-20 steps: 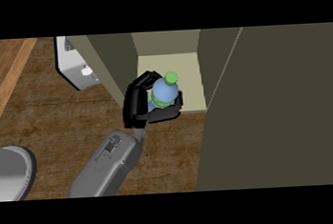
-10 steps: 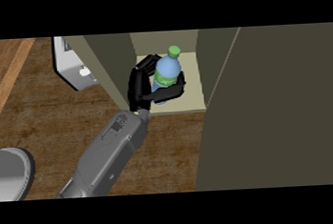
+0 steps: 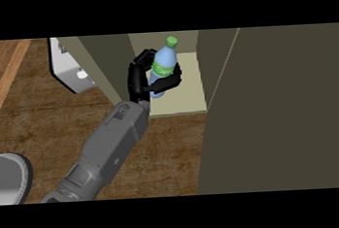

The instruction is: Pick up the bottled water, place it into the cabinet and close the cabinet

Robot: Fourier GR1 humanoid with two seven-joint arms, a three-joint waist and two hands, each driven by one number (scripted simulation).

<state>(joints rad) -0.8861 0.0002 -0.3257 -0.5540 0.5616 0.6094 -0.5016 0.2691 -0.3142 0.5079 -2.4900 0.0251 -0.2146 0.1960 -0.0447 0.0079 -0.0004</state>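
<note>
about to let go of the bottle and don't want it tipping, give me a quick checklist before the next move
1. Grip: ok. The left hand has its fingers curled round the bottled water.
2. Bottle upright: no. Its green cap leans to the right.
3. Bottle inside the cabinet: ok. It is over the pale shelf, between the side walls.
4. Bottle base resting on the shelf: cannot tell. The base shows just below the thumb, but not whether it touches the shelf.
5. Opening free for pulling the hand out: ok. The door, likely the big panel at the right, stands off the opening.
6. Right hand ready for the door: cannot tell. It is not in view.
</note>
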